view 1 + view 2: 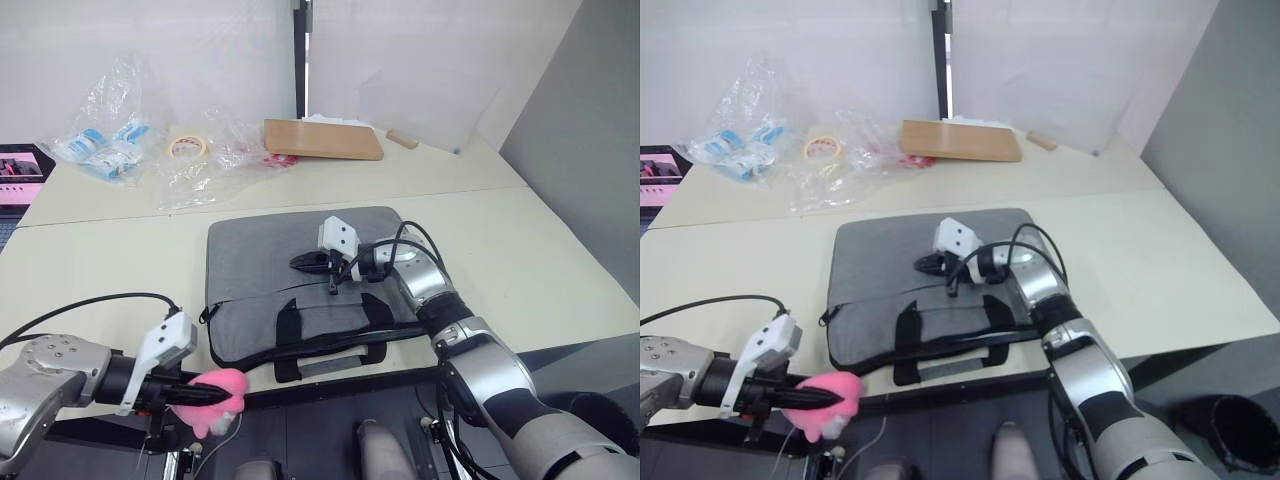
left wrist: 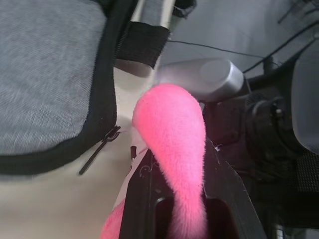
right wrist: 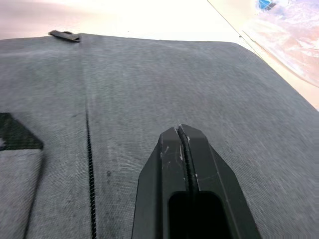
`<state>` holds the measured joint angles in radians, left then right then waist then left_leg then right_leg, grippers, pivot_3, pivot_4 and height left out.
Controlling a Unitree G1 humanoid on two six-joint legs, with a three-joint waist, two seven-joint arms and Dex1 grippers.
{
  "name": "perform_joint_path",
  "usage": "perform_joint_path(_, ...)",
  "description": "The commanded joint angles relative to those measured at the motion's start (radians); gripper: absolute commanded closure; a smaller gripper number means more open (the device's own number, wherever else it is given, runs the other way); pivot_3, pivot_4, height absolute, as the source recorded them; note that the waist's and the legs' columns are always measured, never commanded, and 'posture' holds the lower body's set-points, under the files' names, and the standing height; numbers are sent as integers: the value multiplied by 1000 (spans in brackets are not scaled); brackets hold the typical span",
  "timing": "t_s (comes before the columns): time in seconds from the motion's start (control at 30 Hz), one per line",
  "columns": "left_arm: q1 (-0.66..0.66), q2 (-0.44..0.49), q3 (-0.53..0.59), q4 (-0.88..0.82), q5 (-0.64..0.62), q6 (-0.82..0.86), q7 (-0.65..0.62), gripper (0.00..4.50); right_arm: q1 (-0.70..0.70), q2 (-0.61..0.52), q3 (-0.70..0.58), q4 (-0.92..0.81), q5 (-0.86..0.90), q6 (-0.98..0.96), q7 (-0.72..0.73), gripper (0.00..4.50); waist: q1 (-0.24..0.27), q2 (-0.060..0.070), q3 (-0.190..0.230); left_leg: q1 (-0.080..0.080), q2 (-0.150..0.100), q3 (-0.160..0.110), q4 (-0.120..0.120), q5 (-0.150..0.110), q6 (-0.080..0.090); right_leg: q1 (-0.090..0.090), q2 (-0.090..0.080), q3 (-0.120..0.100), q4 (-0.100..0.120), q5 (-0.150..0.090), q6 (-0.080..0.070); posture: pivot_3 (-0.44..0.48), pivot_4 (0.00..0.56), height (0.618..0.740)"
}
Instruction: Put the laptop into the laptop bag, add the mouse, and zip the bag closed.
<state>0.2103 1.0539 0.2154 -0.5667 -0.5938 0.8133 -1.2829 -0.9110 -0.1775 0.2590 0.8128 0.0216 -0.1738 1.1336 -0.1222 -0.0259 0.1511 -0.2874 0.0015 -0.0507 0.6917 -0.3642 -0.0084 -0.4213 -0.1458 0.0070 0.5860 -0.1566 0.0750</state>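
- One laptop bag (image 1: 300, 275) lies flat on the cream table (image 1: 520, 250), near its front edge, with the two black strap handles (image 1: 288, 338) toward the robot and a zip pull (image 2: 99, 149) at the corner nearest the left arm.
- A grey fabric handle grip lies at the bag's front between the black straps; I cannot see the laptop.
- No white mouse is identifiable.
- The right gripper (image 1: 310, 263) hovers low over the middle of the bag's top panel, its two black fingers pressed together with nothing between them.
- The left gripper (image 1: 205, 396) is at the table's front edge, just beside the bag's near corner, fingers clamped on a pink fuzzy object (image 1: 218, 395).
- By my reading, the packing stage is unfinished: the opening looks unzipped.
- The next move probably calls for locating the mouse, slipping it through the front opening, then pinching the small zip pull and drawing it along the edging while the other gripper steadies the bag.
- Farther back lie crumpled plastic bags (image 1: 110, 135), a tape roll (image 1: 187, 146) and a wooden board (image 1: 322, 139).
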Motion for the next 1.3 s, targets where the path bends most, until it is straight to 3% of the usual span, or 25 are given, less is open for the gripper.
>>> perform_joint_path(0.03,38,3,-40,-68,-58,-13,-35,4456,66,1,39,70,-53,61,-16,4500,0,0,0,1,0,0,0,0,0,0,0,0,0,0,0,0,150,740)
perform_joint_path(0.13,43,3,-33,-37,-32,-41,-23,4456,66,2,40,67,-54,63,-16,4500,0,0,0,1,0,1,-1,0,1,0,0,1,0,-1,-1,0,150,740)
perform_joint_path(0.3,-47,-27,-3,162,43,-103,62,4456,72,-3,42,60,-55,63,-15,4500,4,0,0,2,0,1,-2,-1,1,1,1,0,0,-1,-1,0,150,740)
perform_joint_path(0.47,-113,-75,-42,200,54,-111,112,4456,62,-3,38,63,-51,68,-19,4500,10,1,0,3,0,1,-2,0,1,1,1,1,1,-1,-2,0,150,740)
perform_joint_path(0.9,-331,-139,-99,441,192,-251,210,4456,57,-4,-3,-21,-24,152,-42,4500,72,5,-5,3,0,-2,-1,3,-4,2,2,1,1,-5,-7,0,150,740)
perform_joint_path(1.1,-342,-137,-96,453,198,-264,202,4456,61,-6,-7,-62,-9,188,-29,4500,74,7,-6,3,1,-2,-1,3,-4,0,2,0,3,-5,-7,0,150,740)
perform_joint_path(1.3,-302,-104,-58,380,115,-185,140,4456,76,-2,16,-68,-28,191,-17,4500,73,7,-6,3,2,-3,-4,3,-4,-1,3,0,4,-7,-7,0,150,740)
